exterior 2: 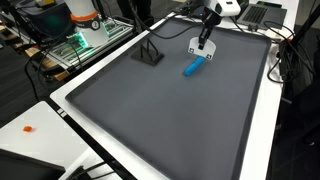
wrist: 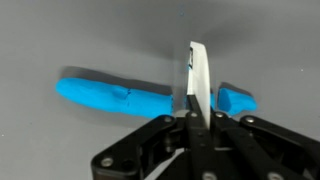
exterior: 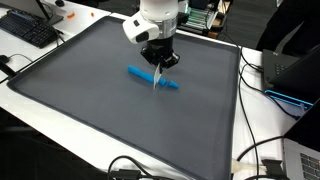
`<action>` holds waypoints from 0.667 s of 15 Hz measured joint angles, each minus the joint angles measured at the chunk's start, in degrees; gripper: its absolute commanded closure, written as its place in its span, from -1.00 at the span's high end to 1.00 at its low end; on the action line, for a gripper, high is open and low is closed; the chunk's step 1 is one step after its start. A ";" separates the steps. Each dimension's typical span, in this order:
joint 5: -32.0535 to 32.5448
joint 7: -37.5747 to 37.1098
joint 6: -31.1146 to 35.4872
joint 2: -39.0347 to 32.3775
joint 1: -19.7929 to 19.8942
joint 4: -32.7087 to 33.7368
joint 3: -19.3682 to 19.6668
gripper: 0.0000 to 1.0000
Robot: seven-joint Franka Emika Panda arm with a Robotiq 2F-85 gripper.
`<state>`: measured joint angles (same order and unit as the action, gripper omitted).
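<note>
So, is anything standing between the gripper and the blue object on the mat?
Only the thin white card held in the gripper. The shut gripper hangs right over the blue object on the grey mat; whether they touch, I cannot tell.

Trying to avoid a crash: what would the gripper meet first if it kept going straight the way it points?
Most likely the blue modelling clay: in the wrist view the shut gripper points right at it, with the grey mat beneath. Whether they already touch is unclear.
</note>
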<state>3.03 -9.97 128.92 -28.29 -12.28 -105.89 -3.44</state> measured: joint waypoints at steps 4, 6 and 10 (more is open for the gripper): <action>0.00 0.00 -0.11 2.06 0.11 0.19 0.15 -0.98; 0.00 -0.01 -0.21 3.30 0.33 0.20 0.40 -0.98; 0.23 -0.01 -0.39 5.09 1.18 0.18 1.00 -0.98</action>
<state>3.25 -9.98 128.53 -23.20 -11.10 -105.70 -2.44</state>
